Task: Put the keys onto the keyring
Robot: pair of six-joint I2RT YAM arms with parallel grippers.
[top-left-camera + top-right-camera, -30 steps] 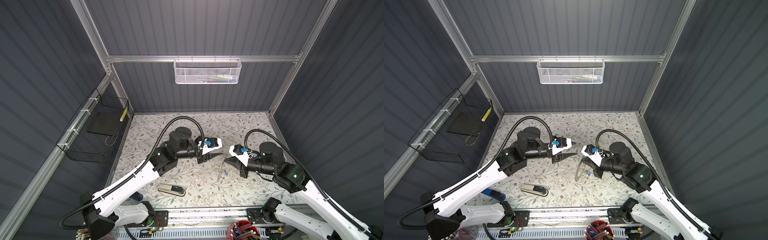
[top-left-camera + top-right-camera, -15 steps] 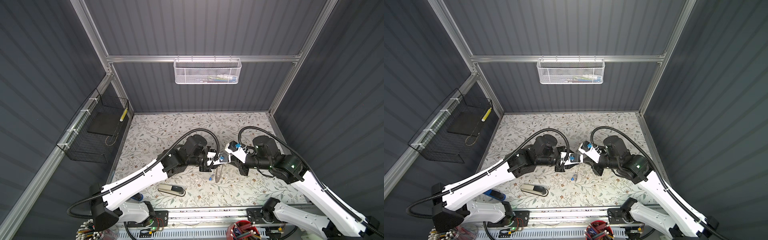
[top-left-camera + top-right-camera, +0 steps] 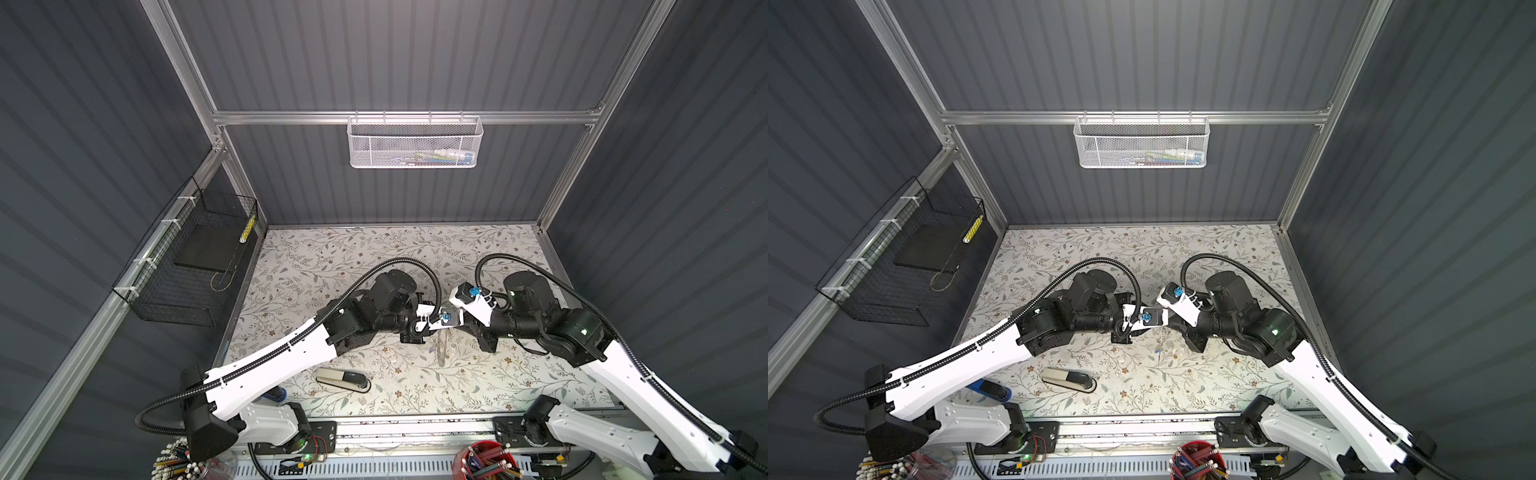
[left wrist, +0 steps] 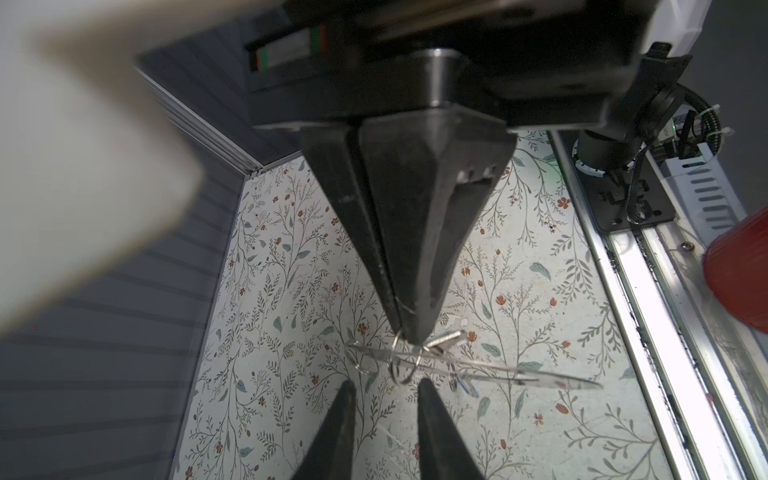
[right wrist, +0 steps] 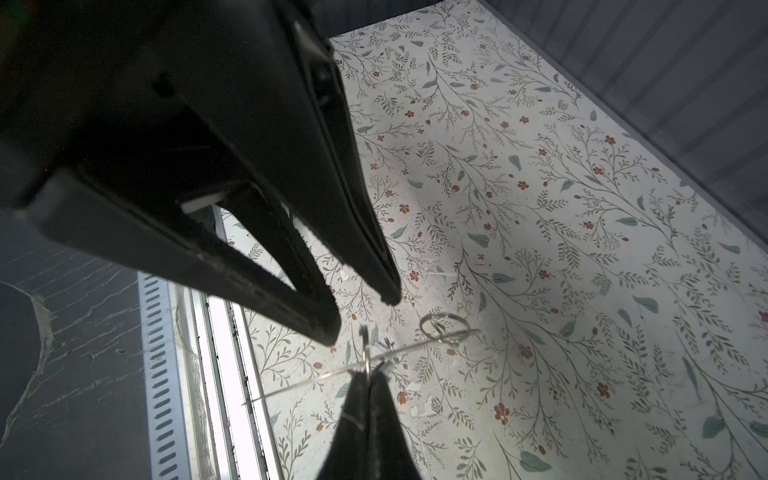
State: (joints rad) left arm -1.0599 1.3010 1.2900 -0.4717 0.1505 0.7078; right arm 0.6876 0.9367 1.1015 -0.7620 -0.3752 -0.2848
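**Ring pinched on edge in mid-air, other claw lined up nose to nose**

So the right gripper (image 5: 368, 372) has its jaws pressed together on the band of the keyring (image 5: 316, 381). It holds the ring clear of the floral mat (image 5: 582, 208) and edge-on, so both wrist views only show a thin bright line. That makes sense to me, since a grip on the rim leaves the big hole free and lets the dangly bits hang clear.

A few metal rings hang right beside that pinch point, with a small split ring (image 5: 442, 326) close by. I can't tell whether either key is properly threaded on.

The left gripper (image 4: 384, 382) faces the right one tip to tip. Its jaws are spread with a clear gap and nothing sits between them. My guess is it's lined up to nip a loop or a key while the right one holds everything steady.

In both top views the grippers meet mid-mat, with the ring hanging toward 6 o'clock. The stapler (image 3: 343, 380) lies off at about 7 o'clock, out of the way.
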